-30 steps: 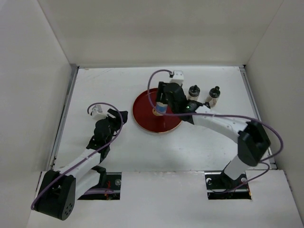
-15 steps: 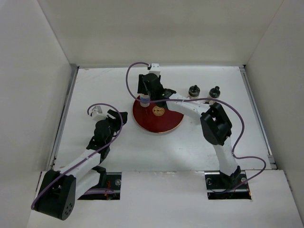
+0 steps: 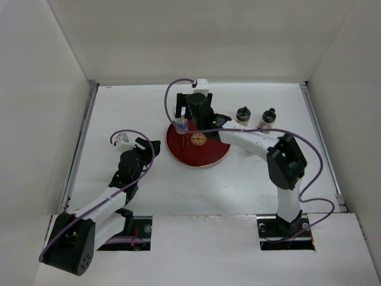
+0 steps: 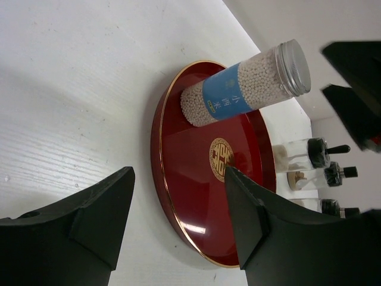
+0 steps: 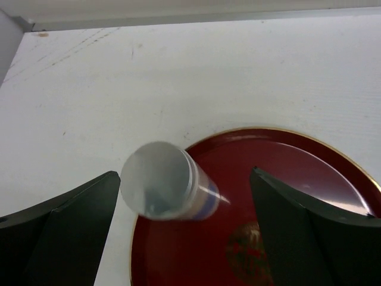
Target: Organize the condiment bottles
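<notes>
Cylinder bottle (image 4: 244,86) shows granules only from left wrist.

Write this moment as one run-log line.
right jaws: open, over clear cylinder bottle with silvery lid | bottle: upright on red round tray, near rim | left jaws: open, empty | black-capped glass bottles: beside tray

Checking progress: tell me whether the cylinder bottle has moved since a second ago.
Yes. The cylinder bottle shifted from near the red tray's centre to its far-left edge.

White table (image 3: 131,107), red tray (image 3: 209,156), tall bottles (image 3: 243,115)
</notes>
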